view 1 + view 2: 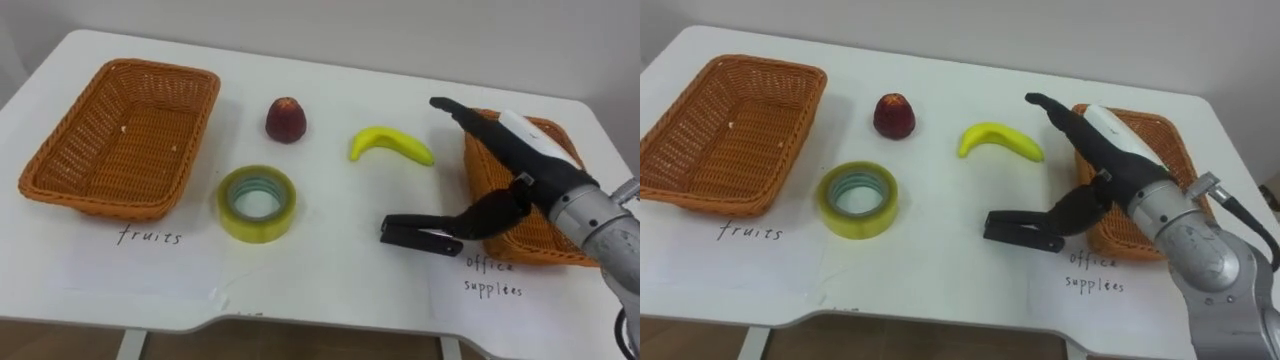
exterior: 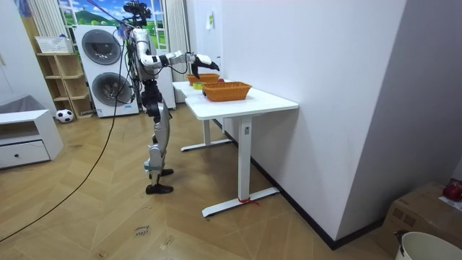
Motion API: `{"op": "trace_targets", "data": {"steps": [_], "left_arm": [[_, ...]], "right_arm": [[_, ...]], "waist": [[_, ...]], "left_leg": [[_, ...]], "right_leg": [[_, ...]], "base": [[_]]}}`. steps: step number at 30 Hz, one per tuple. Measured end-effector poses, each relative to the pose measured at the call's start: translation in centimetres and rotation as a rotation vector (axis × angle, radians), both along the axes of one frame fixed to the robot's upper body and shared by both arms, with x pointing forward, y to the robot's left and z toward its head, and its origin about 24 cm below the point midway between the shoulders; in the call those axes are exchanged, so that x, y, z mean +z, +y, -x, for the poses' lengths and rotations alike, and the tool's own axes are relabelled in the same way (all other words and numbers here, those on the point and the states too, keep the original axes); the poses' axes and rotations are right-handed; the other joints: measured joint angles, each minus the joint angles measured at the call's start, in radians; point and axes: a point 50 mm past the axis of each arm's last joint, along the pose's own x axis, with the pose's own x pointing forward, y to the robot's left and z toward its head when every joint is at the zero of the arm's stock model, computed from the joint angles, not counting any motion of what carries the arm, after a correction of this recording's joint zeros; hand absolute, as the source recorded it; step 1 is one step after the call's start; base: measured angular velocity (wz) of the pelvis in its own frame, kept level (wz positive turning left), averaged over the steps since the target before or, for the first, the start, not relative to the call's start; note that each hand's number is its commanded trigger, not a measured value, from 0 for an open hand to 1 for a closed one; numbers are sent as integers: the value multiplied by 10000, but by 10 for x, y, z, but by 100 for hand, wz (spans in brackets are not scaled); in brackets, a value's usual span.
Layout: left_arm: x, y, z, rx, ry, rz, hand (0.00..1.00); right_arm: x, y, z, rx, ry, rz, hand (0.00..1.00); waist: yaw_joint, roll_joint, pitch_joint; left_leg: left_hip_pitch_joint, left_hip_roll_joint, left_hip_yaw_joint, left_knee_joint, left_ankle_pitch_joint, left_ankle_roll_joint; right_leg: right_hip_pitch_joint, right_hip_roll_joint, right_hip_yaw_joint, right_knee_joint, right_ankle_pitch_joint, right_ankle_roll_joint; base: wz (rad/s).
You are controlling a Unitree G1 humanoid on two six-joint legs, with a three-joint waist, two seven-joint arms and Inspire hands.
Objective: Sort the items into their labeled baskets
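On the white table [image 1: 330, 280] a yellow banana [image 1: 390, 145] and a dark red fruit [image 1: 286, 120] lie near the far middle. A roll of yellow-green tape [image 1: 255, 228] lies nearer the front. A flat black office item [image 1: 415, 233], like a stapler, lies just left of the basket labelled office supplies [image 1: 530, 250]. My right hand [image 1: 520, 150] hovers over that basket's left rim with straight fingers pointing away, and its thumb reaches down to the black item's right end. The basket labelled fruits [image 1: 60, 185] stands at the left, holding nothing.
Paper labels lie in front of each basket. In the room view I stand at the table's [image 2: 253, 101] long front side, one arm stretched over it. Washing machines [image 2: 101, 58] and a shelf stand behind me, and a wall runs along the table's far side.
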Motion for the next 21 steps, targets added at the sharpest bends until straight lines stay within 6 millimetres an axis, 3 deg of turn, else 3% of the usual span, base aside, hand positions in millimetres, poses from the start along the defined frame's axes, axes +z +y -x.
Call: {"op": "trace_targets", "data": {"steps": [4,21], "left_arm": [[0,0,0,6,-16,-37,0],[1,1,0,47,-71,-236,0]], "right_arm": [[0,0,0,-6,3,55,0],[-2,2,0,161,192,207,0]], "waist": [[11,-50,-25],[10,-58,6]], "left_leg": [[3,4,-1,-10,0,0],[-5,7,-3,-41,-1,0]], "right_leg": [[0,0,-4,-3,0,0],[-19,4,-12,-6,0,0]], "base": [[0],[0]]}}
